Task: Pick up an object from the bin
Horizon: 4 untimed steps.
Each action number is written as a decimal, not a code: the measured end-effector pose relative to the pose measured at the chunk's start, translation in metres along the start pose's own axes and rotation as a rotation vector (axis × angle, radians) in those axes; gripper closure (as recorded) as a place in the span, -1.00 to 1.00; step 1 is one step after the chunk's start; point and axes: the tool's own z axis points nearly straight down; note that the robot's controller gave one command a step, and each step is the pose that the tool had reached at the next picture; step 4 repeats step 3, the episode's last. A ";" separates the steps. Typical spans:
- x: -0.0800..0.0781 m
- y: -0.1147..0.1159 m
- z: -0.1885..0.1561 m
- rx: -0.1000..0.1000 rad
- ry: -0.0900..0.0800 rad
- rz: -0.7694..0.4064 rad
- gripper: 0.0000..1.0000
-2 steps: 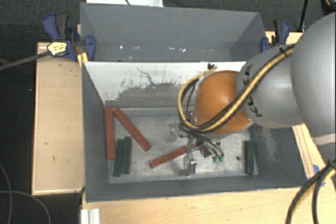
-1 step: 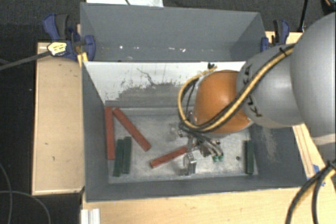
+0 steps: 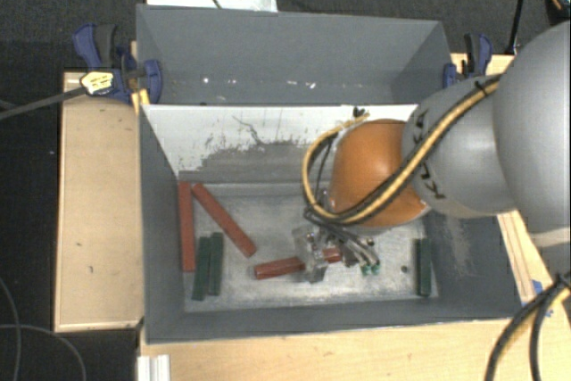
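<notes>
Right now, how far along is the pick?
Done: the gripper is down at the right end of a red stick near the front of the bin. In hand: the grasp, though I cannot tell if it grips. Left: lifting; the stick lies on the floor.

In the bin (image 3: 285, 49), a straight bar (image 3: 186, 227) and a slanted bar (image 3: 223, 219) lie left, paired bars (image 3: 215, 261) nearer. A middle bar (image 3: 277, 268) lies under the end effector (image 3: 318, 268); a lone bar (image 3: 424, 268) lies right.
</notes>
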 end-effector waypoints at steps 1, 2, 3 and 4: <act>-0.001 0.000 -0.005 0.000 -0.002 0.002 1.00; -0.003 0.000 -0.037 0.001 0.000 0.005 1.00; -0.005 0.000 -0.124 0.002 -0.004 0.009 1.00; -0.005 0.000 -0.124 0.002 -0.004 0.009 1.00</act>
